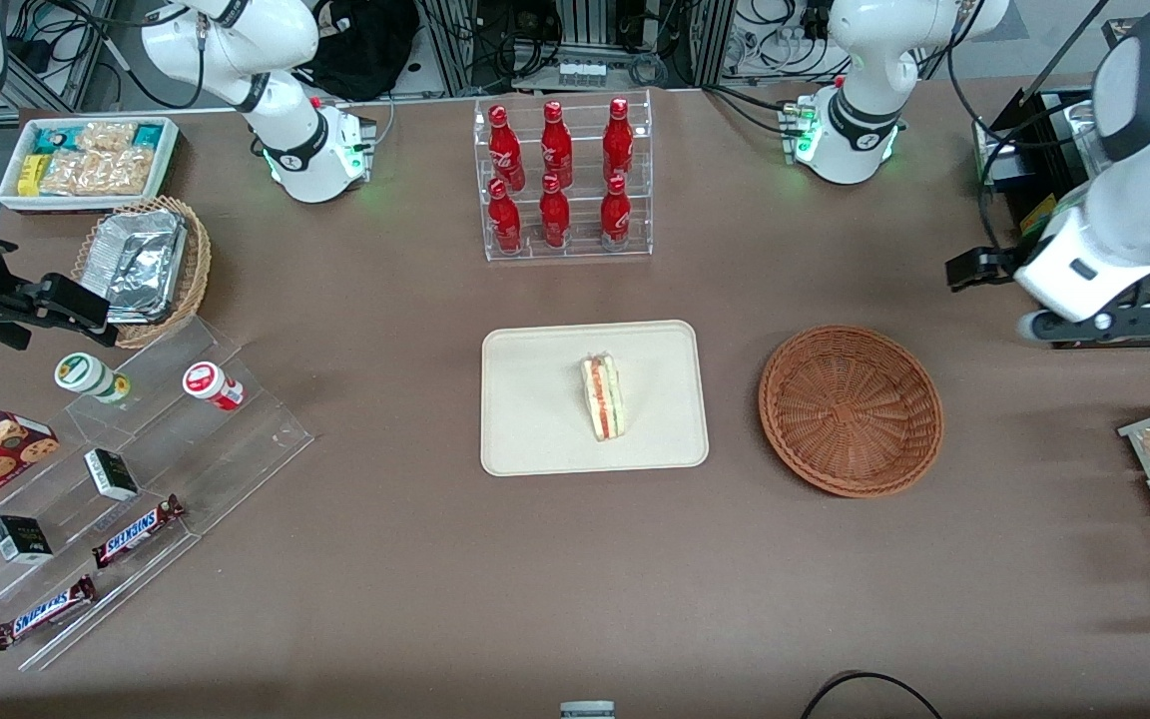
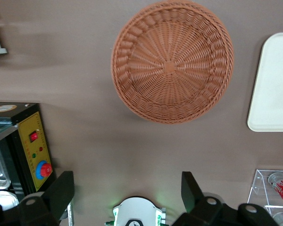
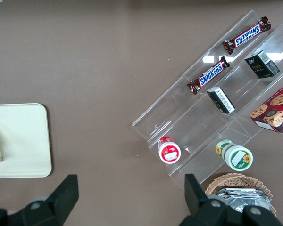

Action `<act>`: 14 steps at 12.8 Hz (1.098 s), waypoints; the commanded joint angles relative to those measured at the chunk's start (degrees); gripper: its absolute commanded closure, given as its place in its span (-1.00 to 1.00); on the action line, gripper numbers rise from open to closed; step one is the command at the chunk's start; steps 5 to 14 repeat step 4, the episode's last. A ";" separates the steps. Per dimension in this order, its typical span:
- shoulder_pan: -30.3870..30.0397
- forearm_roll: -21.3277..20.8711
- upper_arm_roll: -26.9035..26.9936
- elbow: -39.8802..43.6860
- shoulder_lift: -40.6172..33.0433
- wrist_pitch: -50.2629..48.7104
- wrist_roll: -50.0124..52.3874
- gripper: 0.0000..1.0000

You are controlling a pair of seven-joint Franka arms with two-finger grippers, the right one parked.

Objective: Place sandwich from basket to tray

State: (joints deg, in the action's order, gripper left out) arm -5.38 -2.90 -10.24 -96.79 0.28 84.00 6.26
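My fingers (image 2: 127, 188) hang spread and empty above the tabletop near the bare basket (image 1: 850, 409), while the sandwich (image 1: 603, 396) lies on the tray (image 1: 535, 439) beside it.

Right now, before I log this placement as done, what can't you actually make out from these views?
- Sandwich on the tray: right wrist view's edge cuts it; absent from left wrist view.
- Tray: left wrist view shows only one end.
- Tool, open, raised by the basket: left wrist view's edge cuts it off.
- Bottle rack: only a corner, left wrist view.
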 commanded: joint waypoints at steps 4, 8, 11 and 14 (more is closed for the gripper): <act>4.15 0.79 6.64 6.79 -0.63 -4.81 -3.26 -1.00; 4.15 0.79 6.64 6.79 -0.63 -4.81 -3.26 -1.00; 4.15 0.79 6.64 6.79 -0.63 -4.81 -3.26 -1.00; 4.15 0.79 6.64 6.79 -0.63 -4.81 -3.26 -1.00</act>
